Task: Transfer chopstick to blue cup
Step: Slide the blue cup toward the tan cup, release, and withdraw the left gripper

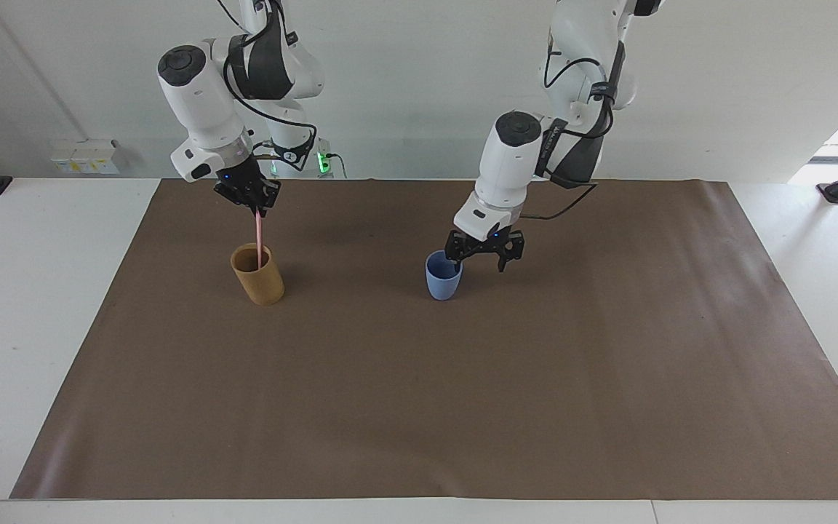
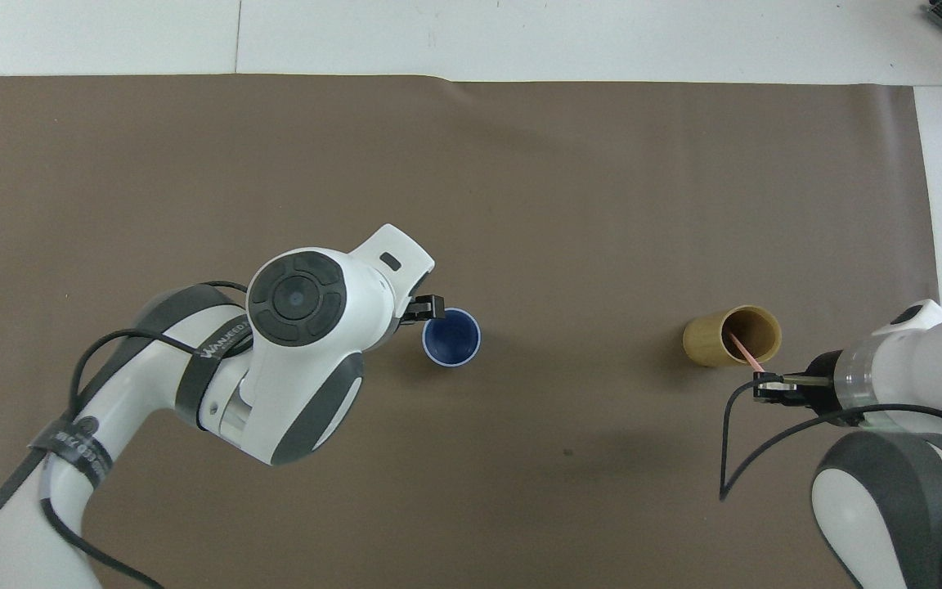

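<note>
The blue cup (image 1: 442,277) stands upright on the brown mat, empty as seen in the overhead view (image 2: 451,337). My left gripper (image 1: 479,260) is open, just beside the cup's rim toward the left arm's end, and holds nothing. My right gripper (image 1: 253,201) is shut on the top of a pale-pink chopstick (image 1: 260,234). The chopstick's lower end is still inside the tan cup (image 1: 257,275), which stands upright. In the overhead view the chopstick (image 2: 742,350) slants from the tan cup (image 2: 731,335) to my right gripper (image 2: 769,386).
The brown mat (image 1: 419,407) covers most of the white table (image 1: 41,306). The two cups stand apart in the half of the mat nearer to the robots.
</note>
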